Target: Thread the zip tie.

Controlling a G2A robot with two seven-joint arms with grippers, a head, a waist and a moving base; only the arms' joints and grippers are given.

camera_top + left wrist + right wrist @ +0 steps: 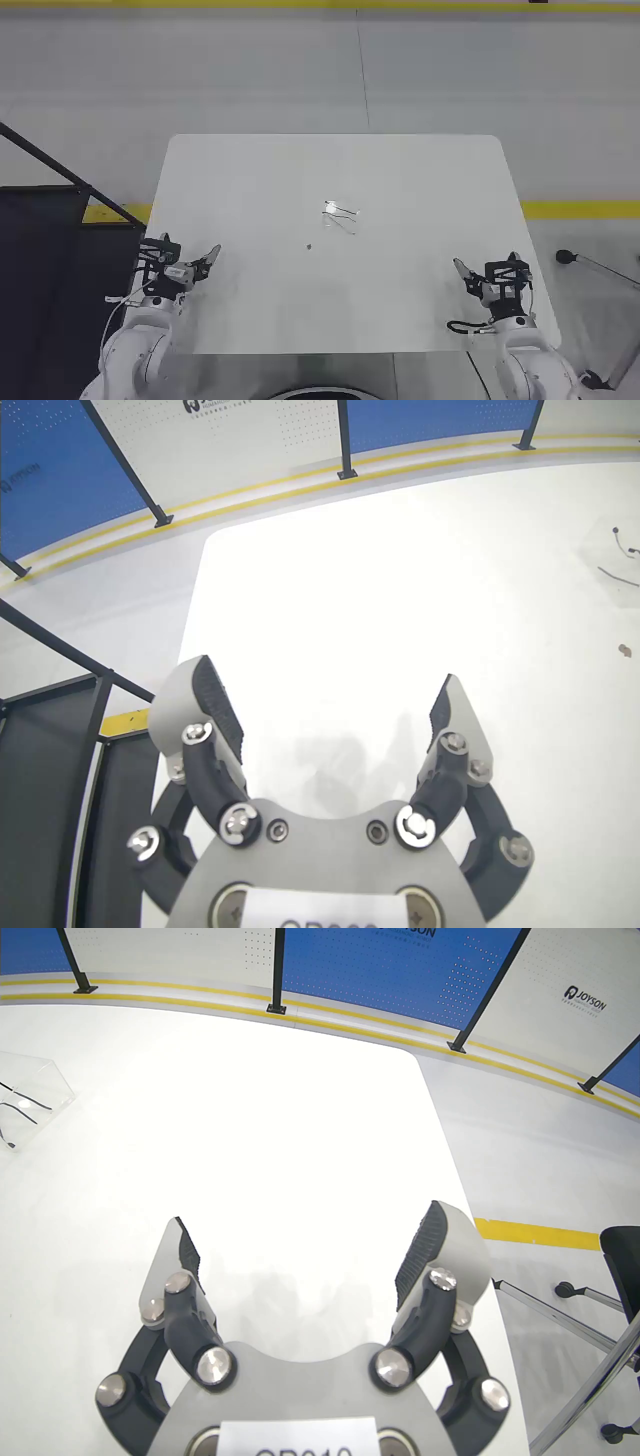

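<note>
Two grippers hang over the near corners of the one white, round-cornered table (pixel 400 180). The left gripper (pixel 325 672) and the right gripper (pixel 306 1213) both have their ridged black pads spread wide, with nothing between them. They are well apart from the task's things.

Near the table's middle lies one clear plastic tray (pixel 50 1078) holding thin black zip ties (pixel 27 1102). About three strands can be made out (an exact count is beyond telling, as they are so fine). One small dark speck (pixel 308 245) sits on the bare tabletop just beside the tray, on the robot's side.

The floor around is pale grey, crossed by a yellow line (pixel 580 209). Blue and white perforated panels (pixel 350 963) on black posts fence the far side. One black wheeled chair (pixel 620 1248) stands off the table's right edge, and a dark screen (pixel 40 260) stands at its left.
</note>
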